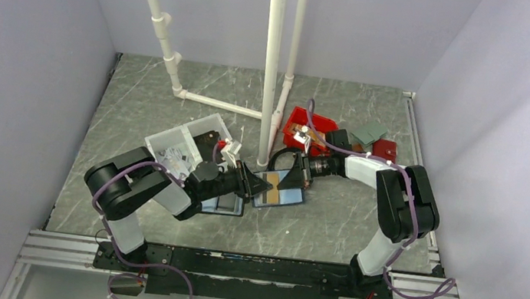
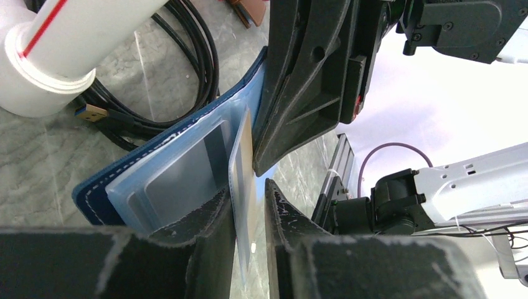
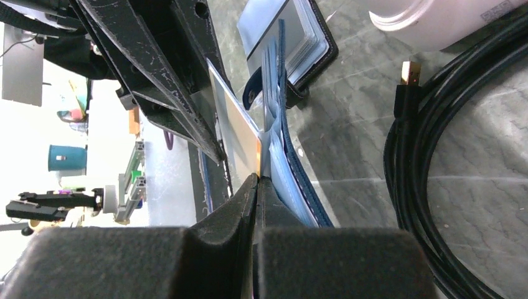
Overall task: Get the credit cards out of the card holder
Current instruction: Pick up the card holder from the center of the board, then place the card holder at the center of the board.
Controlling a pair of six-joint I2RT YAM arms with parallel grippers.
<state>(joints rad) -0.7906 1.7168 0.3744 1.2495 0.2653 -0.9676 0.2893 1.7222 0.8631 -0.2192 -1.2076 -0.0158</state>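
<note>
Evidently right gripper (image 3: pixel 257 180) pinches the credit card (image 3: pixel 240 131) at the card holder (image 3: pixel 289 174); left gripper (image 2: pixel 248 194), slightly spread, could let it drag along.

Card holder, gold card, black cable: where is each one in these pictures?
card holder (image 2: pixel 93 198): left wrist view, navy outer cover near its corner.
gold-orange credit card (image 3: pixel 240 128): right wrist view, its flat face.
black cable (image 3: pixel 408 187): right wrist view, the coil's left strand.

The top camera looks steeply down on the desk (image 1: pixel 336 228) from 6 o'clock. The left wrist camera faces 3 o'clock and the right faces 9 o'clock, both close, sharing the card holder (image 2: pixel 174 177).
</note>
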